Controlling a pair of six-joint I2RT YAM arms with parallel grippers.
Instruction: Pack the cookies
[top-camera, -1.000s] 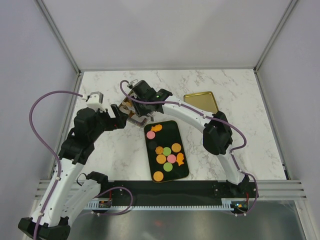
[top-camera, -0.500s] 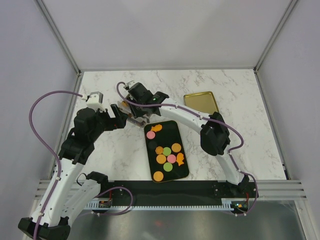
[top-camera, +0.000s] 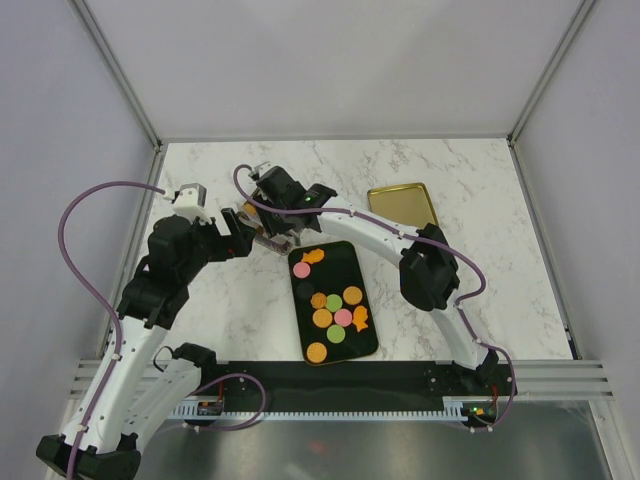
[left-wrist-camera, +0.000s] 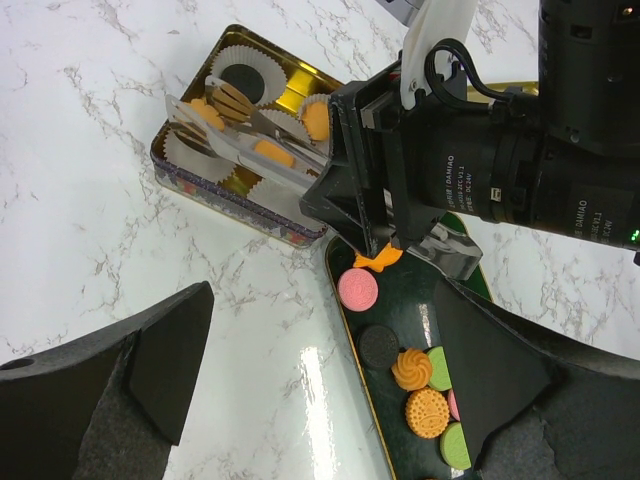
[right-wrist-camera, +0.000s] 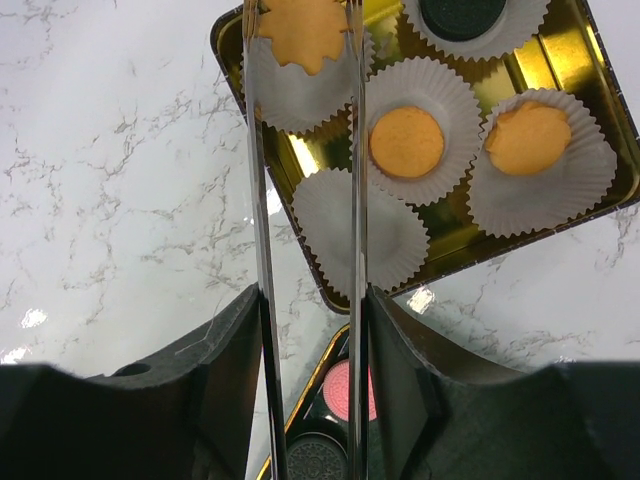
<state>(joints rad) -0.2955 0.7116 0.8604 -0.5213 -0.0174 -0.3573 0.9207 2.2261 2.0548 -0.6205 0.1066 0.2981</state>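
Observation:
My right gripper (right-wrist-camera: 310, 310) holds metal tongs (right-wrist-camera: 355, 170), seen from outside in the left wrist view (left-wrist-camera: 250, 140). The tongs' tips pinch an orange cookie (right-wrist-camera: 300, 28) just above a white paper cup (right-wrist-camera: 300, 90) in the gold tin (right-wrist-camera: 556, 62). Two cups hold orange cookies (right-wrist-camera: 406, 142), one a dark cookie (right-wrist-camera: 460, 12), one is empty (right-wrist-camera: 352, 232). Several orange, pink and green cookies (top-camera: 338, 305) lie on the black tray (top-camera: 352, 262). My left gripper (left-wrist-camera: 330, 385) is open and empty, hovering over the marble by the tray's left edge.
The gold tin lid (top-camera: 402, 203) lies on the table beyond the right arm. The tin (left-wrist-camera: 200, 180) sits just beyond the tray's far end. An orange cookie and a pink one lie nearest that end. White walls surround the marble table.
My right gripper has shifted a little left and farther over the tin with the tongs and cookie, then stayed still. The left arm has not moved.

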